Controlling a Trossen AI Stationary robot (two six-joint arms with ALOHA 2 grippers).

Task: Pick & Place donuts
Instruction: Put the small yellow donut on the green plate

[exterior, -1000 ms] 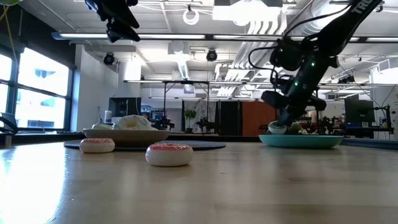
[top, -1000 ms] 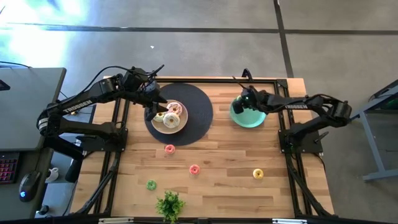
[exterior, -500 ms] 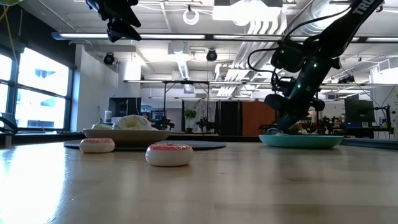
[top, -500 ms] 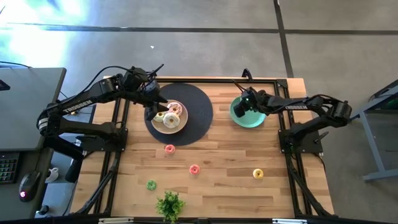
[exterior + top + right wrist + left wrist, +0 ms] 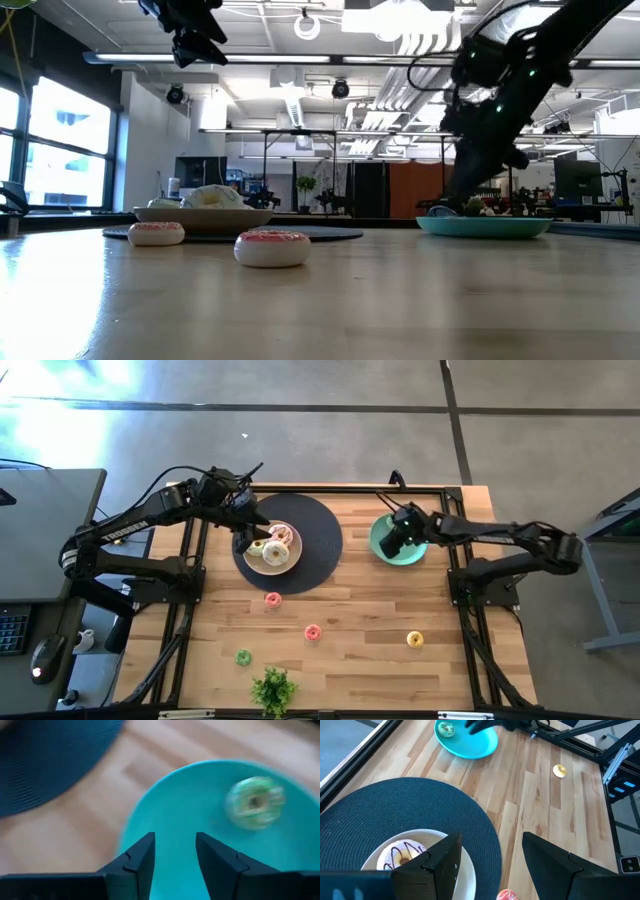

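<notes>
Starting at the near edge of the table, a leafy plant is seen, with a small green donut just beside it. Farther in, a pink-red donut and a yellow donut are laid well apart on the bare wood, and a second pink-red donut is found near the rim of the round dark mat. On that mat a beige plate is set, and larger iced donuts are held on it. The left gripper is held above this plate, its fingers spread apart and empty. At the far right, a green iced donut is lying in the teal plate, and the right gripper is held over that plate with its fingers parted, nothing between them.
</notes>
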